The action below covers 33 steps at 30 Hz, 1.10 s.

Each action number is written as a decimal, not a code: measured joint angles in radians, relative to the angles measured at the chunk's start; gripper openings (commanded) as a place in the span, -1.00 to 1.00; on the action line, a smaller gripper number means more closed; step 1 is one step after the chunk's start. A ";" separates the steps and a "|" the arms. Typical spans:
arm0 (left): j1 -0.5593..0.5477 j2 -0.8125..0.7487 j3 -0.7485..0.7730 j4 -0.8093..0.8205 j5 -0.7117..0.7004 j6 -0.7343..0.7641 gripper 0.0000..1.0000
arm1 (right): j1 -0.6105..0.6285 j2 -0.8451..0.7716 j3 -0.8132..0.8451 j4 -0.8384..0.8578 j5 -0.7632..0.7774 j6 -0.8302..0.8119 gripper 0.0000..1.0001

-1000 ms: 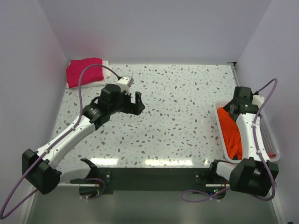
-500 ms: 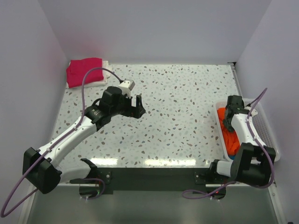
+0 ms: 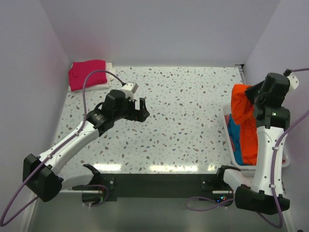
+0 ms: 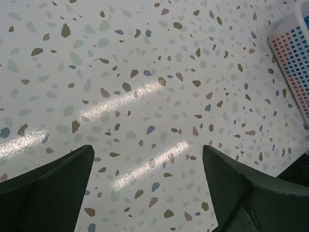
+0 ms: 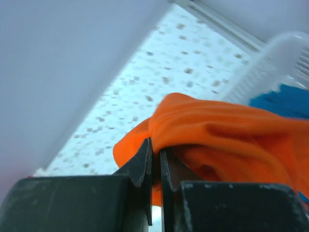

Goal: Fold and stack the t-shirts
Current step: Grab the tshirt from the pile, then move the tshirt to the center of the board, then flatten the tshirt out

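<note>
An orange t-shirt (image 3: 244, 121) hangs from my right gripper (image 3: 252, 96), raised above the white basket (image 3: 284, 159) at the right edge; its lower part still trails into the basket. In the right wrist view my right gripper (image 5: 156, 150) is shut on a fold of the orange t-shirt (image 5: 227, 133). A teal-blue t-shirt (image 3: 232, 130) lies in the basket under it. A folded magenta t-shirt (image 3: 87, 74) rests on a white one (image 3: 109, 66) at the far left corner. My left gripper (image 3: 143, 107) hovers open over the bare table, nothing between its fingers (image 4: 53, 188).
The speckled tabletop (image 3: 183, 121) spreads between the two arms. Plain walls close in the left, back and right sides. The basket's slatted corner (image 4: 294, 53) shows in the left wrist view. A dark strip with the arm bases runs along the near edge.
My right gripper closed on the orange t-shirt inside the basket and lifted it up and toward the back. The left arm shifted only slightly.
</note>
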 measured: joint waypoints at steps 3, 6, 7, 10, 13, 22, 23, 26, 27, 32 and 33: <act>0.002 -0.011 0.000 -0.001 -0.029 -0.004 0.99 | 0.040 0.028 0.165 0.032 -0.113 -0.004 -1.00; 0.018 -0.032 0.005 -0.005 -0.056 -0.007 0.99 | 0.226 0.105 0.338 0.038 -0.111 -0.021 -1.00; 0.027 -0.039 0.008 -0.006 -0.062 -0.008 0.99 | 0.319 0.151 0.412 0.037 -0.104 -0.032 -1.00; 0.071 -0.065 0.023 -0.007 -0.074 -0.016 0.99 | 0.550 0.286 0.603 0.041 -0.088 -0.060 -1.00; 0.138 -0.103 0.027 -0.007 -0.078 -0.025 0.99 | 0.748 0.406 0.751 0.040 -0.057 -0.087 -1.00; 0.235 -0.164 0.043 -0.008 -0.155 -0.033 1.00 | 0.860 0.574 0.792 0.063 -0.137 -0.084 -0.99; 0.235 -0.165 0.043 -0.007 -0.162 -0.034 1.00 | 0.810 0.569 0.736 0.082 -0.166 -0.068 -0.86; 0.236 -0.164 0.035 -0.002 -0.170 -0.051 1.00 | 0.635 0.564 0.521 0.164 -0.242 -0.034 -0.24; 0.236 -0.164 0.024 0.004 -0.170 -0.059 1.00 | 0.578 0.575 0.446 0.185 -0.270 -0.032 -0.10; 0.236 -0.139 -0.086 0.034 -0.164 -0.122 0.99 | 0.421 0.656 0.160 0.216 -0.319 -0.042 0.38; 0.236 -0.129 -0.117 0.041 -0.159 -0.141 0.99 | 0.421 0.656 0.105 0.213 -0.312 -0.046 0.38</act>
